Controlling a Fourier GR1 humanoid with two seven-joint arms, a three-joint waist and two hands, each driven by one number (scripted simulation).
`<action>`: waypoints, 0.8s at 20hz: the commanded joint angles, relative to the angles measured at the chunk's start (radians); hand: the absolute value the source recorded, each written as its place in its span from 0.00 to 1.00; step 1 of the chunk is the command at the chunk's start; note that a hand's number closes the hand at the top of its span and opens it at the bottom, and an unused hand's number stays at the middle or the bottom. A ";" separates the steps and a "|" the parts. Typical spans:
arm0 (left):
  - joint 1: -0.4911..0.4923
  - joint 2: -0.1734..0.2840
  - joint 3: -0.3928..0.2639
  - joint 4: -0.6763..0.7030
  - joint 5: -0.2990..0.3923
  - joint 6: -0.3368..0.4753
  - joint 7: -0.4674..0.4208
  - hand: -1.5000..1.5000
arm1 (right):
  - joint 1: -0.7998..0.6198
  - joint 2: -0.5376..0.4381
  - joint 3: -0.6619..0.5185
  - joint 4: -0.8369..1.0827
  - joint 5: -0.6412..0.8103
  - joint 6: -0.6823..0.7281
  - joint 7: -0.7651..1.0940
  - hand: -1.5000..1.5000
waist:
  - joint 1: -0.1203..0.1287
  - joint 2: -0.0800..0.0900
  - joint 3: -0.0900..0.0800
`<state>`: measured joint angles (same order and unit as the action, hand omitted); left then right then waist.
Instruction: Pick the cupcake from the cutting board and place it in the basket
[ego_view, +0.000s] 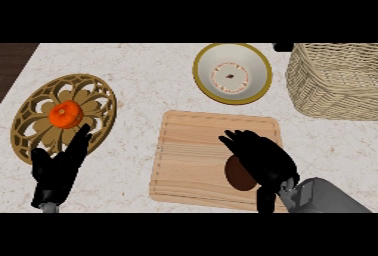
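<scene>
From the head view, the right hand hovers over the cutting board, fingers spread above the brown cupcake, which it partly hides at the board's four o'clock edge. Open speckled desk separates the board from the basket, cut off at two o'clock. The left hand rests at eight o'clock, fingers straight, overlapping a trivet that holds an orange; a bowl sits at twelve.

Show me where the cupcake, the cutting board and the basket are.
cupcake (238, 175), head view, its brown side showing beside the right hand.
cutting board (192, 150), head view, bare wood left of the cupcake.
basket (332, 82), head view, its woven front wall.
</scene>
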<state>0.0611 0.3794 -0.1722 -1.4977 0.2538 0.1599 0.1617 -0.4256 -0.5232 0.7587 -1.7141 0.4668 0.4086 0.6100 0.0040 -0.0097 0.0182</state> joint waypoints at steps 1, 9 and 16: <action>0.054 -0.036 -0.027 0.122 -0.009 0.007 0.039 0.50 | 0.038 0.001 0.004 0.010 0.031 -0.031 -0.050 0.00 | -0.007 0.013 -0.018; 0.036 -0.038 -0.022 0.087 -0.006 0.002 0.097 0.50 | 0.014 0.102 0.024 0.072 0.080 -0.034 -0.021 0.00 | -0.002 0.012 -0.018; 0.093 -0.039 -0.028 0.037 -0.022 -0.003 0.084 0.50 | -0.001 0.040 0.049 0.178 0.218 -0.128 -0.214 1.00 | 0.011 0.012 -0.017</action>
<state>0.0662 0.3618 -0.1617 -1.5140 0.2376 0.1581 0.2033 -0.4105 -0.4720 0.7913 -1.5852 0.6119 0.3284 0.4683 0.0051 -0.0098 0.0170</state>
